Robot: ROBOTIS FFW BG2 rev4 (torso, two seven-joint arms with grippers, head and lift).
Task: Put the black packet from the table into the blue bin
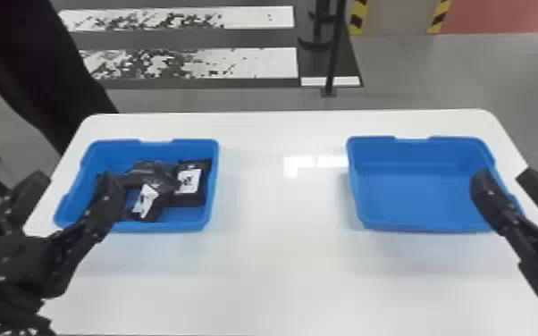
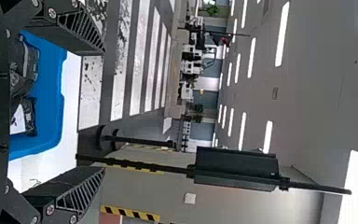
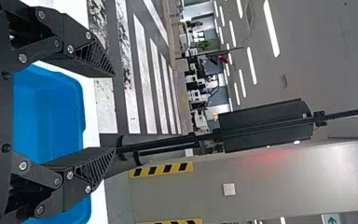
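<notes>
In the head view my left gripper (image 1: 73,181) is open above the left part of the left blue bin (image 1: 170,224), one finger over the bin and the other outside it. Several black packets with white labels lie inside, among them a flat packet (image 1: 200,194) by the right wall. My right gripper (image 1: 502,175) stands open at the right side of the right blue bin (image 1: 415,192), which holds nothing visible. The left wrist view has my left gripper (image 2: 103,110) with fingers wide apart, packets (image 2: 30,114) beyond. Between the fingers of my right gripper (image 3: 114,112) there is nothing in the right wrist view.
Both bins rest on a white table (image 1: 281,250), with a wide bare stretch between them and along the near side. A black post (image 1: 333,53) rises from the floor behind the table. A large dark shape (image 1: 40,58) is beyond the far left corner.
</notes>
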